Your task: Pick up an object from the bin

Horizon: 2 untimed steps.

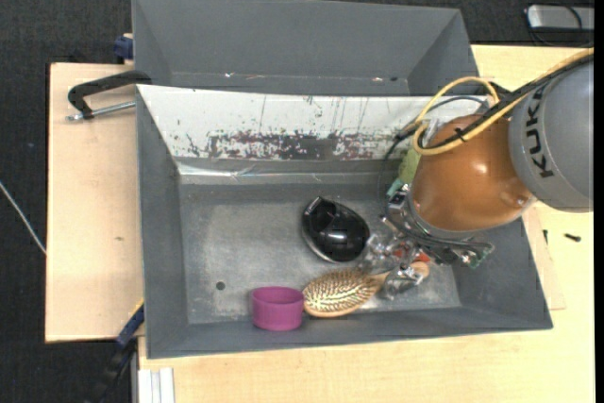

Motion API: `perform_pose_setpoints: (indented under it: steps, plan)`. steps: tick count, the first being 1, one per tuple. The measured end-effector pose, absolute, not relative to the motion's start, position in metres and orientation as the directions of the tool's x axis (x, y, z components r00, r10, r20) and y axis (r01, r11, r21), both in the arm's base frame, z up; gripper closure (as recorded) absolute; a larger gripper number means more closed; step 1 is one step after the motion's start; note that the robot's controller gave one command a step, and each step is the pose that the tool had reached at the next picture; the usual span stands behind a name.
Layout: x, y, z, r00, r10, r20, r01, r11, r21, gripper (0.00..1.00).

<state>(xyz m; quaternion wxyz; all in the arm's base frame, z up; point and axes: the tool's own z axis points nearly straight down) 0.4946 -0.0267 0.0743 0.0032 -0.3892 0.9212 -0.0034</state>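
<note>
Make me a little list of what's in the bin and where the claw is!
bin: grey metal
claw: low on the bin's right side, beside the hairbrush's handle end
hairbrush: gold, lying near the front wall
black thing: shiny and rounded, mid-floor, left of the claw
cup: small, purple, just left of the hairbrush

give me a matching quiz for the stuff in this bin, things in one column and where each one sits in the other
Things:
1 purple cup
2 golden hairbrush
3 glossy black mouse-shaped thing
4 gripper

Places:
a just right of the hairbrush
b leftmost of the four
c behind the hairbrush
d between the purple cup and the gripper

Pairs: 1-b, 2-d, 3-c, 4-a
</note>
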Motion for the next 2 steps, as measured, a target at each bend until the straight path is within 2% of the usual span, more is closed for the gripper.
perform_pose_setpoints:
  steps: [2]
  plan:
    - [0.495, -0.0257, 0.0829, -0.699, -0.715, -0.004, -0.715, 0.699, -0.002, 1.0]
